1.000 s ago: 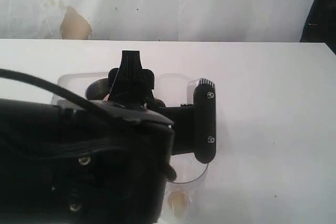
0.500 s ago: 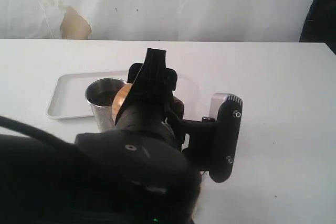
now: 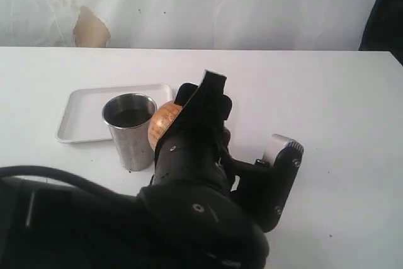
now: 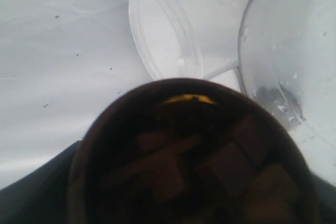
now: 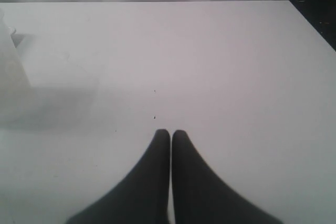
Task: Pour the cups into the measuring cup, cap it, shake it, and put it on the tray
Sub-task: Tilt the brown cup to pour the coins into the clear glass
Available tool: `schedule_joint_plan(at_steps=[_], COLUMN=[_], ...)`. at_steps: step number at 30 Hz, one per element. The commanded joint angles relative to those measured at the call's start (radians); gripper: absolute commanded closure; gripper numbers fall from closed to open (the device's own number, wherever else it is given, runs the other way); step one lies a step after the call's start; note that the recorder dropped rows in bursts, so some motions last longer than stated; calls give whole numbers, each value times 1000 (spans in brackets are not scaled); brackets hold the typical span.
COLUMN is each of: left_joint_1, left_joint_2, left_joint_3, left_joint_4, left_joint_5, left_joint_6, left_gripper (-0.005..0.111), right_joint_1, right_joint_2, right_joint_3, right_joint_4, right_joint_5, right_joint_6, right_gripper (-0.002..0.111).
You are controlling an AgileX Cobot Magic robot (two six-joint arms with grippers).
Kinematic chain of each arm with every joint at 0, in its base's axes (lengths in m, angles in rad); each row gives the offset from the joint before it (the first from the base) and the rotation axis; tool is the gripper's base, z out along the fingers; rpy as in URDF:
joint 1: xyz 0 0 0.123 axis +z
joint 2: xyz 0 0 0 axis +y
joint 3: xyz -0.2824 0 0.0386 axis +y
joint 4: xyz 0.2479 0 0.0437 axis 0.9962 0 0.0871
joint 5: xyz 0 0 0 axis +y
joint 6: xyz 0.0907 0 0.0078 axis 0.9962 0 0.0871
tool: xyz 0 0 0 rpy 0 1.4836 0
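Observation:
My left gripper is shut on the short brown cup, held tilted above the table just right of the steel tumbler. In the left wrist view the brown cup fills the lower part, with brown pieces inside, and hides the fingers. Beyond its rim is the clear measuring cup, with bits at its bottom. In the exterior view my arm hides the measuring cup. The white tray lies behind the tumbler. My right gripper is shut and holds nothing, low over bare table.
A frosted translucent tumbler stands beside the measuring cup. A translucent shape shows at the edge of the right wrist view. My left arm's black bulk fills the front of the exterior view. The table's back edge meets a white wall.
My left arm has swung to the right with the brown cup in its grip, uncovering the tray and the steel tumbler. The right gripper has stayed shut.

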Motion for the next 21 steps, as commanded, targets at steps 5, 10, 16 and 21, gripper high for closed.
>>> schedule_joint_plan(at_steps=[5,10,16,21], left_joint_1=[-5,-5,-5,-5], left_joint_2=[-6,-6,-6,-6], left_joint_3=[-9,-7,38,76], left_joint_4=[81,86,159,194], left_joint_5=[14,14,14,14], left_joint_6=[83,107,143,143], left_gripper=[107,107,107,107], right_joint_1=[4,4,27,37], right_joint_2=[-6,-6,-6,-6], right_joint_3=[5,5,5,5], right_joint_4=[-2,-2,-2,-2], right_joint_5=[-15,-15,-15,-15], right_joint_6=[4,4,4,4], right_gripper=[107,107,107,107])
